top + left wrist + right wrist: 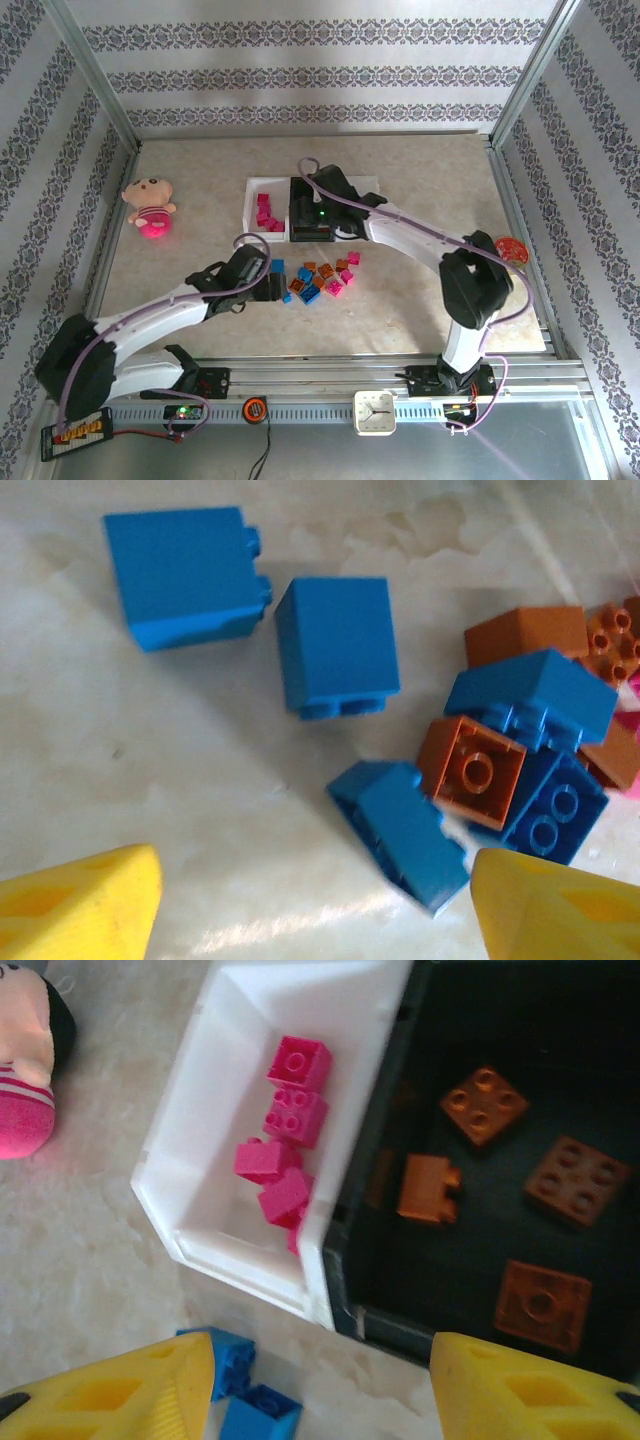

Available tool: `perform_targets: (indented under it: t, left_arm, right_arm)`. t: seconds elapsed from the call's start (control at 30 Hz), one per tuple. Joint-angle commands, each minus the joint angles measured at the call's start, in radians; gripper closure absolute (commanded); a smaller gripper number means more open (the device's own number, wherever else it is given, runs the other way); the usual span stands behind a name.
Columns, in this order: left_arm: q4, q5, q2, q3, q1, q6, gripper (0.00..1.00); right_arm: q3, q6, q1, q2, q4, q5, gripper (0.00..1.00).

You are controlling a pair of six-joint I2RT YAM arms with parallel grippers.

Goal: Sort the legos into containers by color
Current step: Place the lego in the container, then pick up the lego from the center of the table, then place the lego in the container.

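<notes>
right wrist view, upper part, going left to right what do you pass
pink plush doll → white bin → magenta bricks → black bin → orange-brown bricks

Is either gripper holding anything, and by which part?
Nothing is held: left gripper open over loose blue plastic bricks, right gripper open above the black plastic bin.

The top camera looks down from above and behind the arms (150,315), far enough off to take in the whole counter (430,300). The left wrist camera faces almost straight down, very close over the loose bricks (338,645). The right wrist camera looks down from somewhat higher at the white bin (195,1175) and black bin (470,1230); the top view shares both patches.
</notes>
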Motion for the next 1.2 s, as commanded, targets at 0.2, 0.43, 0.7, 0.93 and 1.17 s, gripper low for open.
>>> perform_targets:
  t: [0.2, 0.43, 0.7, 0.93, 1.17]
  left_arm:
    - [0.159, -0.027, 0.265, 0.140, 0.055, 0.103, 0.31]
    - [0.193, -0.057, 0.398, 0.186, 0.063, 0.122, 0.45]
    - [0.153, -0.039, 0.318, 0.134, 0.059, 0.104, 0.69]
    - [0.001, -0.006, 0.116, 0.217, 0.010, 0.109, 0.72]
    - [0.034, 0.093, 0.331, 0.542, -0.037, 0.129, 0.72]
  right_arm:
    - [-0.250, 0.024, -0.050, -0.216, 0.063, 0.013, 0.40]
    - [-0.329, 0.026, -0.069, -0.316, 0.068, 0.010, 0.40]
    - [-0.377, 0.032, -0.087, -0.390, 0.060, 0.035, 0.40]
    - [-0.485, 0.055, -0.122, -0.481, 0.061, 0.070, 0.40]
    - [-0.626, 0.086, -0.145, -0.629, 0.044, 0.123, 0.39]
